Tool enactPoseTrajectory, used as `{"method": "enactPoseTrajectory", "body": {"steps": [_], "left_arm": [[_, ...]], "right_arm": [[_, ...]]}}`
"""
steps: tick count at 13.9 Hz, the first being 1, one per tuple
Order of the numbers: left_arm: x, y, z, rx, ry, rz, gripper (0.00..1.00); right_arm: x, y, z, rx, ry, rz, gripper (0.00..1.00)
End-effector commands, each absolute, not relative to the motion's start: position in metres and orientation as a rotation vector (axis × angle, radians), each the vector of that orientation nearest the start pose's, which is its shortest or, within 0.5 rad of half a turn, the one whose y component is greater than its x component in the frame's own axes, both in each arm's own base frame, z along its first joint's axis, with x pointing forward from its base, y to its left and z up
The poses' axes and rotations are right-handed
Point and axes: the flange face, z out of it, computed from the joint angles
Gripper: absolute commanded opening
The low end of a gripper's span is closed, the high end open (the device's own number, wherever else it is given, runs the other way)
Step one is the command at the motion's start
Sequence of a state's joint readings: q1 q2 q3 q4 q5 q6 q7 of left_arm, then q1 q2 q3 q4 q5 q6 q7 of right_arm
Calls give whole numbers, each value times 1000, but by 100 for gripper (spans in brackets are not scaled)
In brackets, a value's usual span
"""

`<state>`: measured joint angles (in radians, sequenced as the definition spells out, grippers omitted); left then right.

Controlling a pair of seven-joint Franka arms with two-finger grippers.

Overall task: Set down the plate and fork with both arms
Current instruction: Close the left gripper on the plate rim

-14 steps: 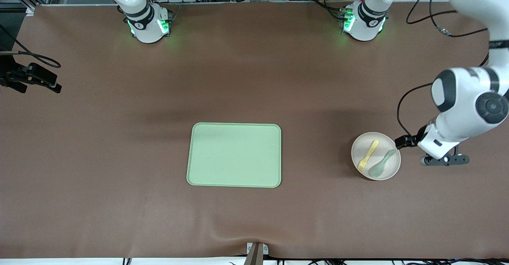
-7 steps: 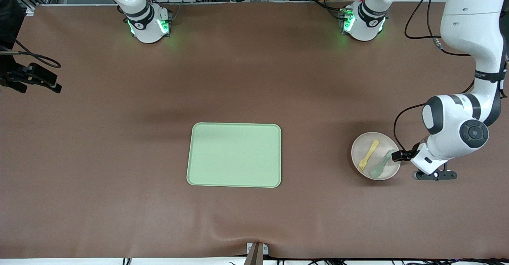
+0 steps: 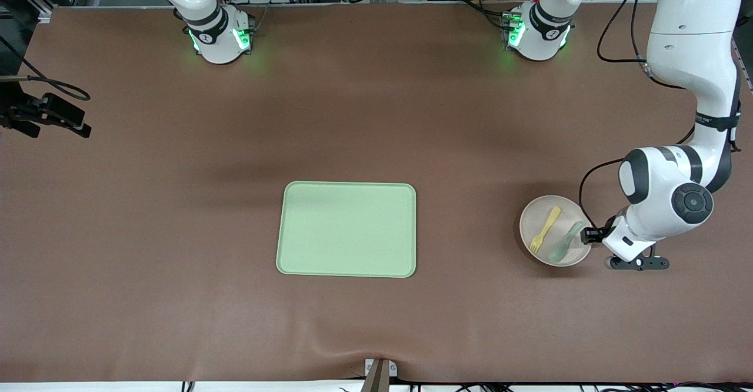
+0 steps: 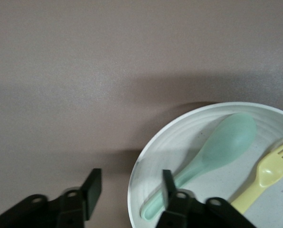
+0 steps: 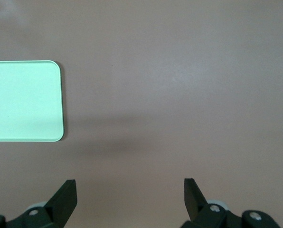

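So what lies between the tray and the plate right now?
Nothing: in the front view only bare brown table separates the green tray from the plate, with fork and spoon lying inside it.

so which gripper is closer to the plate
Left. The left gripper sits open astride the plate rim; the right gripper waits open high above bare table near the tray.

My left gripper (image 4: 129, 190) is hanging low with its fingers (image 4: 92, 186) spread apart. My right gripper (image 5: 130, 194) is waiting aloft, fingers wide.
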<state>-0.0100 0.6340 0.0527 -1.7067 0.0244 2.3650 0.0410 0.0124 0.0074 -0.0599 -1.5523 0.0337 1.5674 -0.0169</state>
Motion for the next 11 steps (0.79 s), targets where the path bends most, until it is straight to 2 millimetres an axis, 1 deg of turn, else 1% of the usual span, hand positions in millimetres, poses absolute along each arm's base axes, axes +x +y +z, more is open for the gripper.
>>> {"method": "enactPoseTrajectory", "body": {"steps": [1,5,9,11], "left_arm": [[682,28,220,-3098,63,-62,53],[681,26,213,-3100,65,-64,52],[679,33,210,-3107,48,-55,46],[678,30,206,-3123,29,-45,46]], "right_arm": [[557,-26,632,-3087,36,-13,100],[556,-30,632,-3085,43,-11,100],[557,-30,631,-3085,43,-9,100],[556,-30,632,-3085,46,-9,100]]}}
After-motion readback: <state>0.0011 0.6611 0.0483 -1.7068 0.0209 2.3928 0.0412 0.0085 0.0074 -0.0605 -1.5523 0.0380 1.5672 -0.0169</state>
